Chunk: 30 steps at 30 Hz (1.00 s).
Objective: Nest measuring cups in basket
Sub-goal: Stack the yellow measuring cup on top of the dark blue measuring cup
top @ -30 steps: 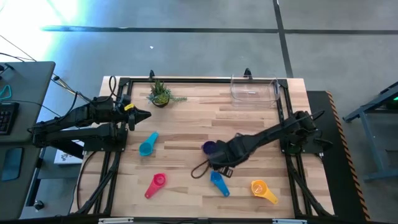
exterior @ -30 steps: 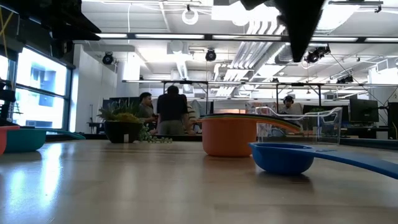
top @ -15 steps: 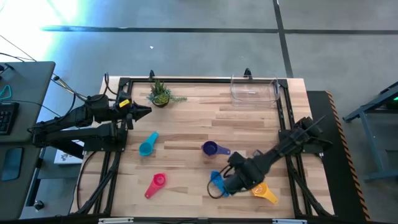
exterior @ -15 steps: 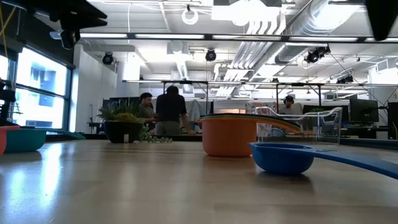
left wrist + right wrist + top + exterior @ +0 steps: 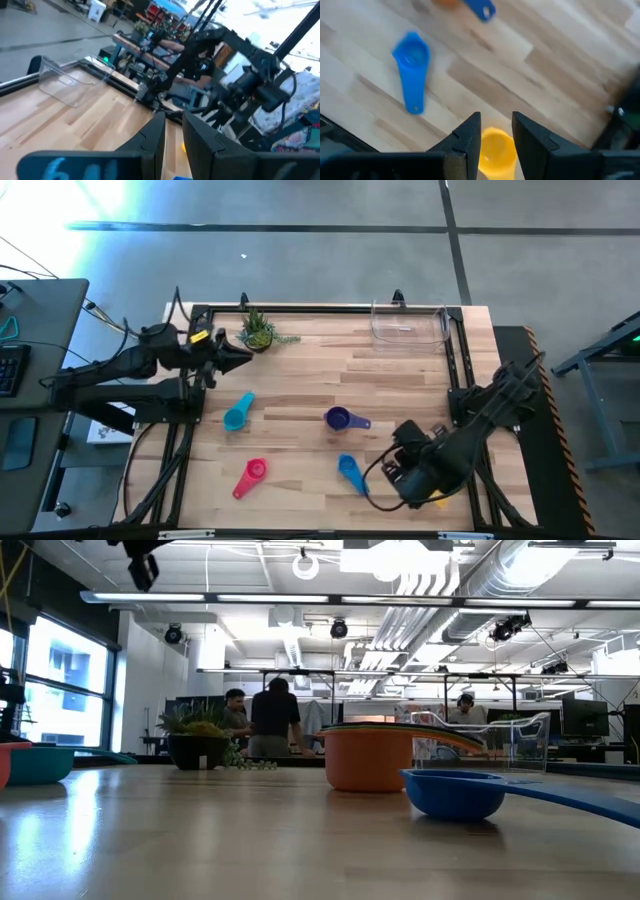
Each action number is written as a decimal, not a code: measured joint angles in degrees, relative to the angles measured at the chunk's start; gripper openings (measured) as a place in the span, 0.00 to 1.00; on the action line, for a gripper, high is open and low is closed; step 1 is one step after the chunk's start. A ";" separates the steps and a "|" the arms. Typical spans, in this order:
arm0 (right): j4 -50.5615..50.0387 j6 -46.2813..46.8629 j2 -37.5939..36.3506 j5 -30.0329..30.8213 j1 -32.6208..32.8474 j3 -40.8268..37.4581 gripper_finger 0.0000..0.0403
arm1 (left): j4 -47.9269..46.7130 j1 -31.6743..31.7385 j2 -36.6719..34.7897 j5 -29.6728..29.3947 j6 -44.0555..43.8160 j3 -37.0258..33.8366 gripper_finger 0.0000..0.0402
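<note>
Right gripper [image 5: 495, 132] jaws slightly apart, poised above the yellow cup [image 5: 496, 150] near the surface's front right corner; arm folded low, hiding that cup from overhead. Left gripper [image 5: 240, 352], jaws a narrow gap apart, hangs by the back left edge. Blue cup [image 5: 349, 471], purple cup [image 5: 338, 418], teal cup [image 5: 236, 415], pink cup [image 5: 251, 475] lie scattered on pale wood. Clear basket [image 5: 408, 327] sits back right.

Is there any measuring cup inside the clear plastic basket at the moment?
No, the clear rectangular plastic basket is empty in the high view.
</note>
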 joint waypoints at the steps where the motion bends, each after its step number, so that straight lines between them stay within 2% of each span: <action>1: 0.04 0.43 -0.82 1.63 0.21 0.00 0.26 | 0.02 0.03 1.38 0.75 0.71 0.89 0.14; 8: 0.04 -1.83 -5.51 8.23 -0.04 0.00 0.26 | -0.91 -0.01 9.13 2.17 5.08 8.18 0.14; 16: 0.04 -9.52 -9.89 10.07 -2.60 0.00 0.26 | -9.14 -0.01 14.54 2.07 8.69 15.87 0.14; 30: 0.04 -27.79 -20.17 12.08 -13.30 0.00 0.26 | -11.20 -0.01 18.40 2.00 5.76 16.59 0.14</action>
